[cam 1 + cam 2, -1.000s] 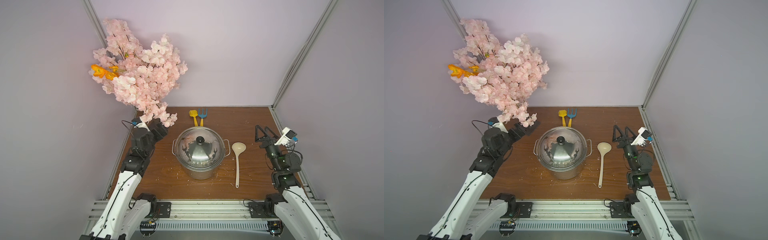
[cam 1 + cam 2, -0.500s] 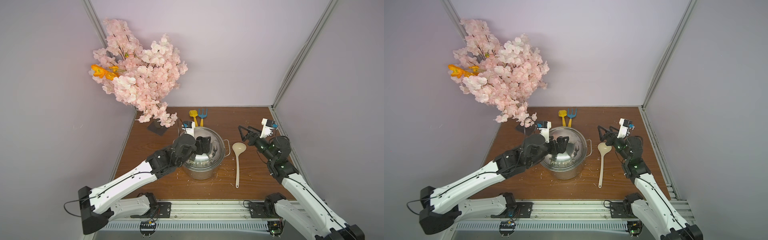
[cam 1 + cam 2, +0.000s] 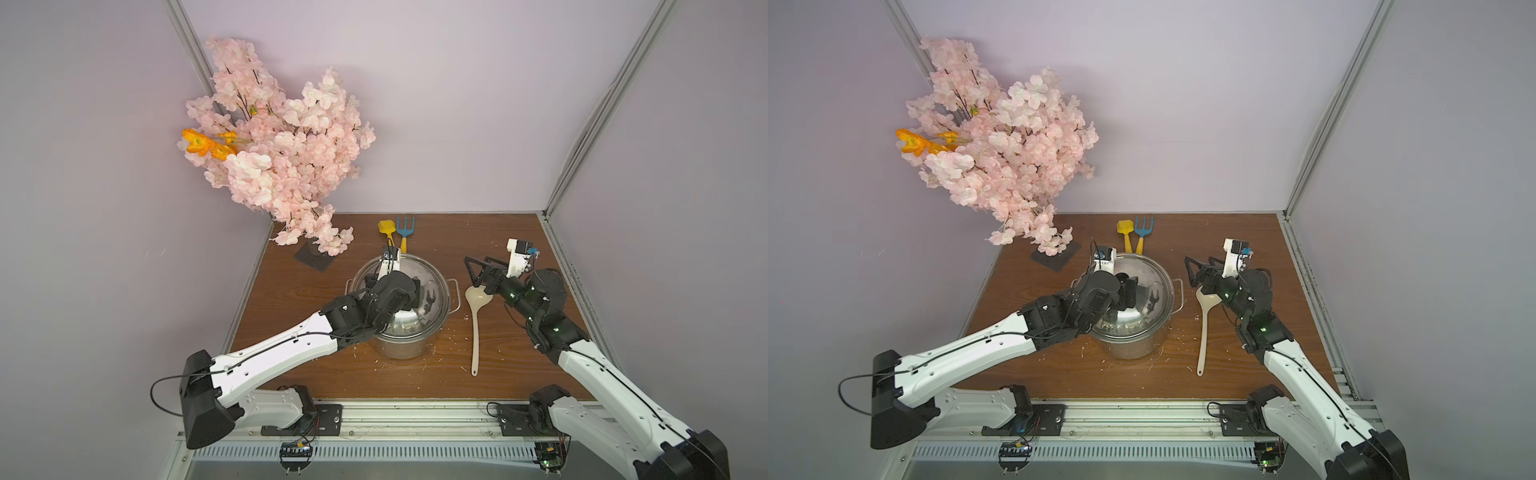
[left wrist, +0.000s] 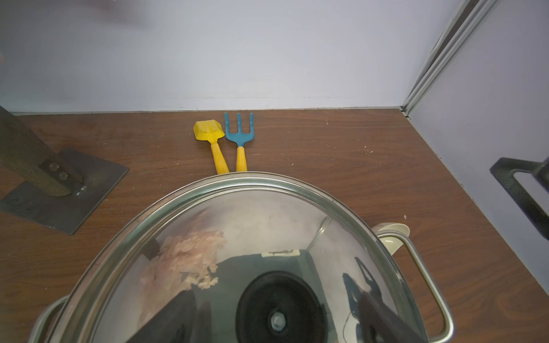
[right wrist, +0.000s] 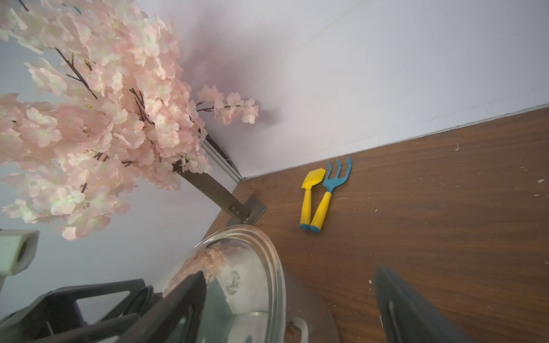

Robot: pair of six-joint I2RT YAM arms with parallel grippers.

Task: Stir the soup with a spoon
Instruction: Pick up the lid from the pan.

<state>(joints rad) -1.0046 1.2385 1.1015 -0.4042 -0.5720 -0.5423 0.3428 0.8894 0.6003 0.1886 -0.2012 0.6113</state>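
A steel pot (image 3: 401,347) stands mid-table under a shiny domed lid (image 3: 437,279) with a black knob (image 4: 279,308). The lid hides the soup. My left gripper (image 3: 419,297) hangs over the lid, open. Its fingers (image 4: 383,320) stand either side of the knob, clear of it. The spoon (image 3: 476,328), a cream ladle, lies flat on the table right of the pot, bowl toward the back. My right gripper (image 3: 477,266) hovers just behind and above that bowl, open and empty. In the right wrist view its fingers (image 5: 401,306) frame the pot's edge and bare table.
A yellow toy shovel (image 3: 388,232) and a blue rake (image 3: 405,230) lie behind the pot near the back wall. A pink blossom tree (image 3: 282,158) on a dark base plate (image 3: 316,259) fills the back left corner. Walls close in on three sides.
My left arm swung from the table's left edge over the pot lid, and its jaws narrowed slightly. My right arm reached in from the right edge toward the ladle's bowl.
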